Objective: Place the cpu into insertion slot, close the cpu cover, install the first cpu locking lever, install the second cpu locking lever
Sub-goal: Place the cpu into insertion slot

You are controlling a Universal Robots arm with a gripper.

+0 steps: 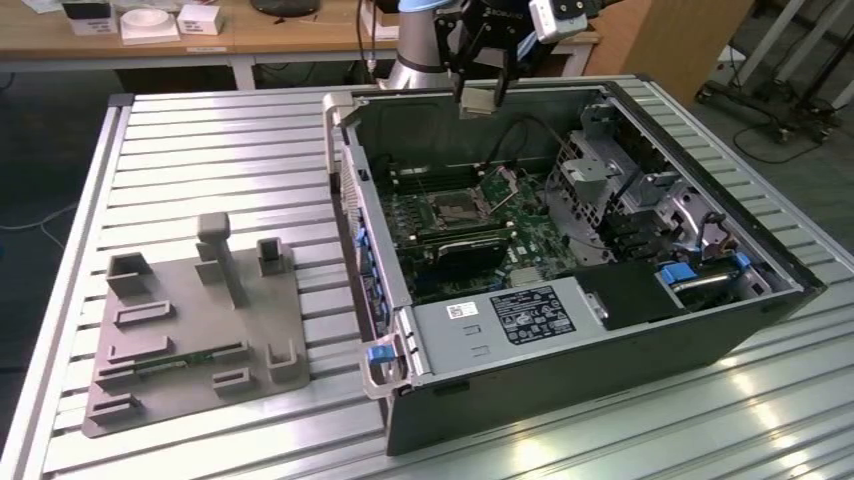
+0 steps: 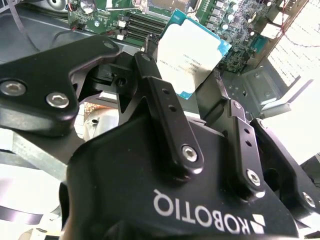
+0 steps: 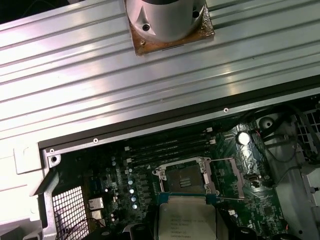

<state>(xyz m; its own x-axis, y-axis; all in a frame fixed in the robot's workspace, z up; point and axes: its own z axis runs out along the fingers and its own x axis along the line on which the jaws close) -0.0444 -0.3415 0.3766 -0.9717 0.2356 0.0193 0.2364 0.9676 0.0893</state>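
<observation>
The cpu [image 2: 192, 52] is held in the gripper [image 1: 481, 88]. The jaws are closed on two opposite edges of the chip, and its metal top is turned toward the second wrist view. In the exterior view the cpu [image 1: 477, 103] is seen in the air in front of the far wall of the open computer case [image 1: 561, 390], well apart from the motherboard [image 1: 534, 255] below it.

The case lies on the slatted metal worktop [image 1: 214, 160], and its far wall is close to the far edge, where the arm's base [image 1: 424, 65] is mounted. The insertion slot [image 3: 182, 176] is uncovered and its dark inside is seen without a chip. The cpu cover [image 3: 227, 177] is swung open and is seen just beside the slot. The long memory slots [image 3: 165, 150] run on the other side of the slot. The lower part of the cpu [image 3: 187, 220] is seen in the first wrist view.

A power supply box [image 1: 501, 320] with a white label is fitted at the near end of the case. A grey fixture plate [image 1: 200, 340] lies near the near corner of the worktop, at the exterior view's left.
</observation>
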